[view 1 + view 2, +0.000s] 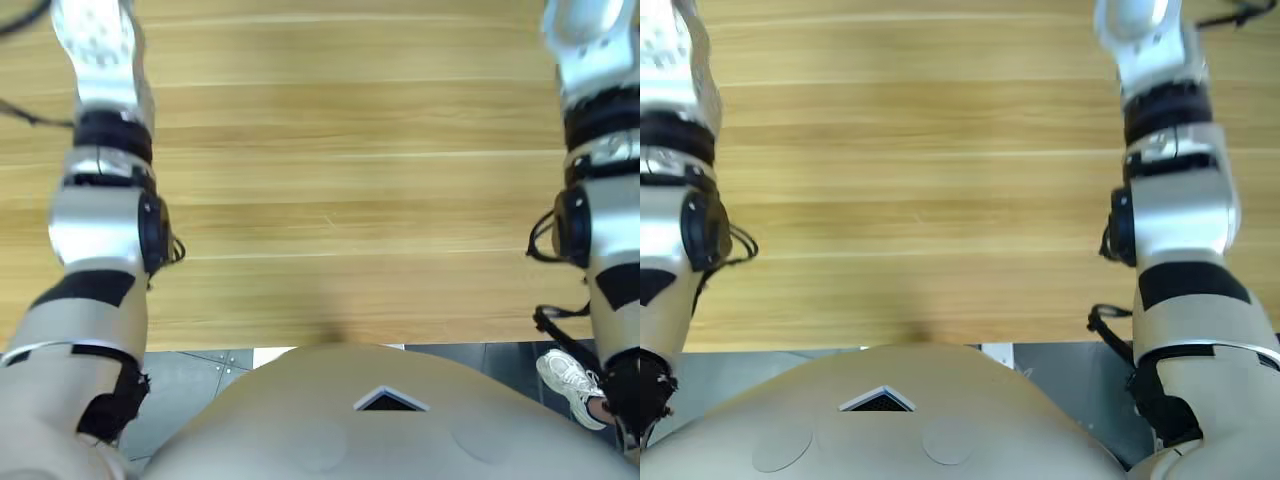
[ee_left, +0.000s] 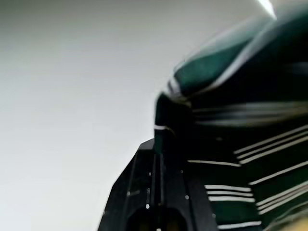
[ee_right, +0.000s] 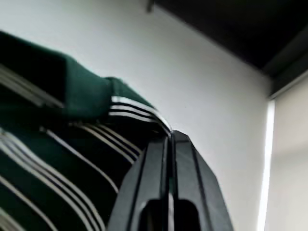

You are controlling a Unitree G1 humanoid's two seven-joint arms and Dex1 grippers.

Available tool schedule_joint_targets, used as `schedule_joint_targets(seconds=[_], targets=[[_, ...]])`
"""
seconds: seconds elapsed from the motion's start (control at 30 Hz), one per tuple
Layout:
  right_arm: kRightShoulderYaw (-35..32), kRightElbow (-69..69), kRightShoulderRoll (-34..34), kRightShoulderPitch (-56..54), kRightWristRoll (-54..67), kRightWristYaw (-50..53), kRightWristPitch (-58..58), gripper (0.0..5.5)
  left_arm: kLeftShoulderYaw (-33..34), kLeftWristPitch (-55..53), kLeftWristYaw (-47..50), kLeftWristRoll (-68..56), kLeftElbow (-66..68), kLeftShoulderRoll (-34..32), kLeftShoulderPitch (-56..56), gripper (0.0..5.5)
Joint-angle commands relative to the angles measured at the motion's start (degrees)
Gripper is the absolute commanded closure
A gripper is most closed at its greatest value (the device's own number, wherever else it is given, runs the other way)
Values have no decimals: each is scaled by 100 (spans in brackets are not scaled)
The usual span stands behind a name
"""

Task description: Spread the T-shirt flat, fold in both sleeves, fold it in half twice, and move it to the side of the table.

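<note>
My left gripper [image 2: 161, 139] and right gripper [image 3: 169, 149] are both pinched tight on the green striped T-shirt [image 3: 57, 144]. My 2 grips hold it aloft beyond the table [image 1: 340, 200], probably so it hangs open for spreading.

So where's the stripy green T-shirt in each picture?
Left eye view: the wooden table, with both arms running off the picture's top.
Right eye view: the same table and arms.
Left wrist view: the T-shirt is pinched in the left gripper, pale wall behind.
Right wrist view: the T-shirt is pinched in the right gripper, pale wall behind.
Shared landmark: the T-shirt's white stripes.
</note>
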State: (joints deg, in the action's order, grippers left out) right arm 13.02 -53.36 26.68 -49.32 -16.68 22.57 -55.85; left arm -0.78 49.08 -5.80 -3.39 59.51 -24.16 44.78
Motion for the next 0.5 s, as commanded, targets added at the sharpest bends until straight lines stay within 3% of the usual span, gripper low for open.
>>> schedule_joint_targets(seconds=[0.03,0.13,0.2,0.33,0.5], targets=[[517,1067,618,2220,420,-1686,-332,550,-950,373,-827,955,-322,40,-2150,547],[1067,1783,1342,3506,689,-3257,-221,550,-1913,674,-1798,1872,-552,-472,-3288,547],[1204,1945,1739,4024,891,-4029,-118,550,-2127,843,-2571,1612,-917,-872,-3749,547],[1065,2040,1989,4507,831,-4633,156,550,-2040,789,-3060,1126,-1396,-1407,-4159,547],[841,2532,2185,5135,642,-4815,347,550,-1509,451,-2857,616,-1647,-1781,-4615,547]])
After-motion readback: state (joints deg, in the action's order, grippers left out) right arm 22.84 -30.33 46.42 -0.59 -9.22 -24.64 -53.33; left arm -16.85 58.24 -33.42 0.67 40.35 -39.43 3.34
